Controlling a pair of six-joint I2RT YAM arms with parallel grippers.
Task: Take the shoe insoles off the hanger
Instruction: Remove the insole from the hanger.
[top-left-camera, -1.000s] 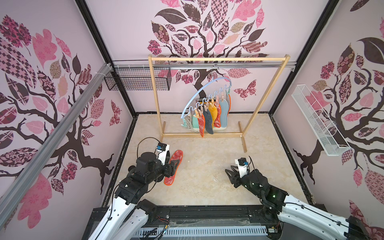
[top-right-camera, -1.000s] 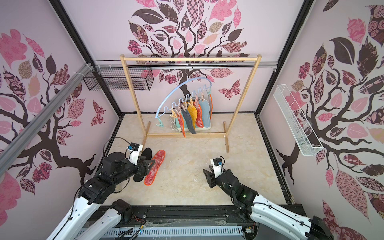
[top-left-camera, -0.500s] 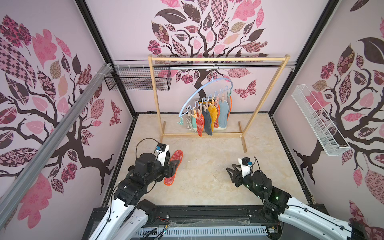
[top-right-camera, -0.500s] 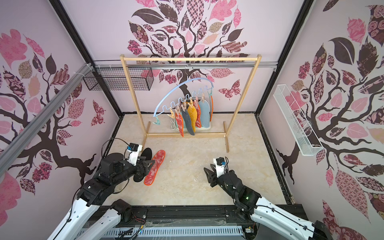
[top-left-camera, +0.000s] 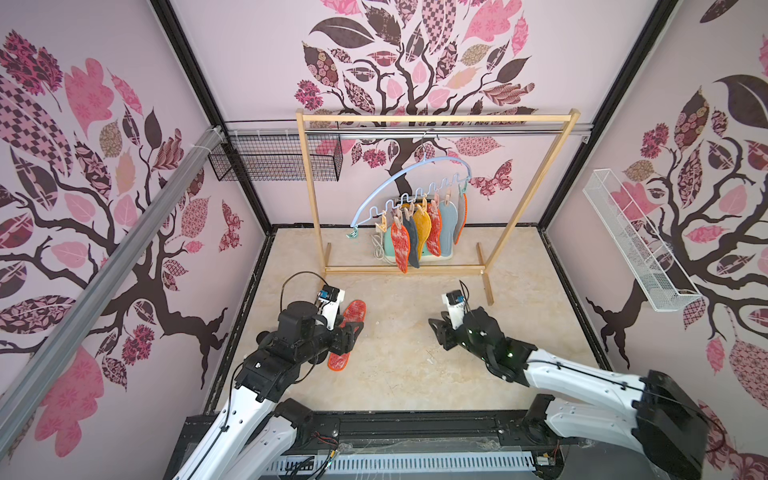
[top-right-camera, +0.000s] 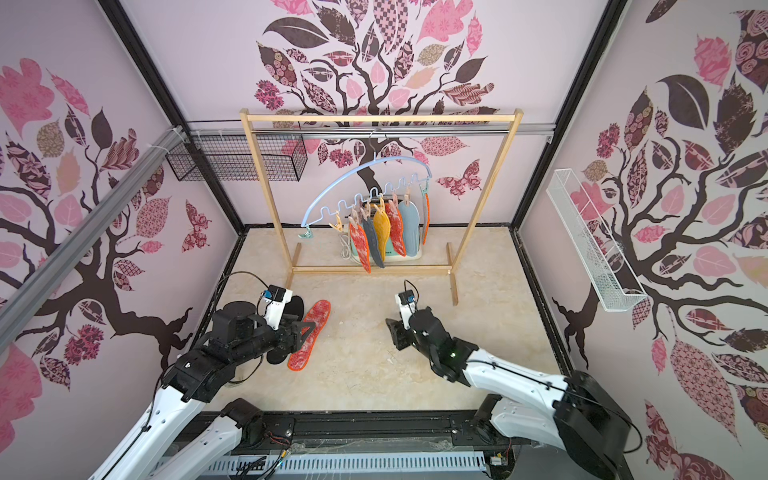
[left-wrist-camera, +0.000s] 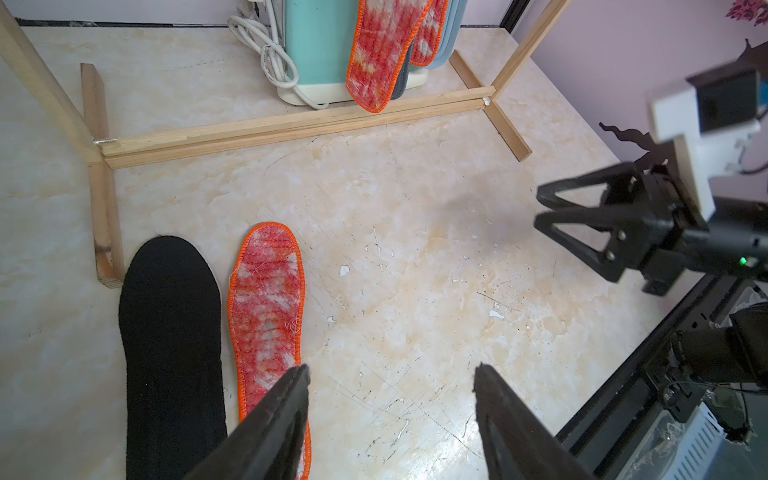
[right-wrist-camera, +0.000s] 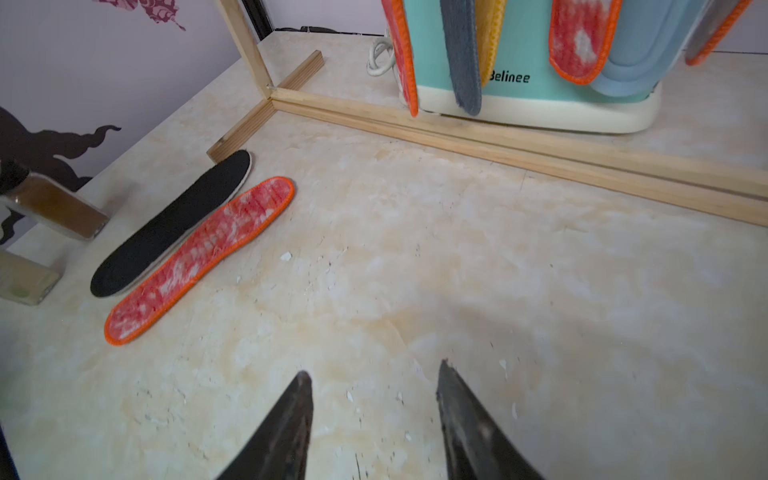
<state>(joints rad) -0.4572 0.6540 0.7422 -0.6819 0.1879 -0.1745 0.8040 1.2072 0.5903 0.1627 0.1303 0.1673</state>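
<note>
On the floor (left-wrist-camera: 415, 249), black insole (left-wrist-camera: 170, 332) beside red insole (left-wrist-camera: 266, 307); hanger (top-left-camera: 440, 159) holds six

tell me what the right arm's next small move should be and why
Probably lift the right gripper and carry it toward the hanger. Its jaws stand open and empty, low over the table, while six insoles hang clipped there; the orange-edged insole at the row's left end looks nearest. A black insole and a red insole already lie by the open left gripper.
</note>
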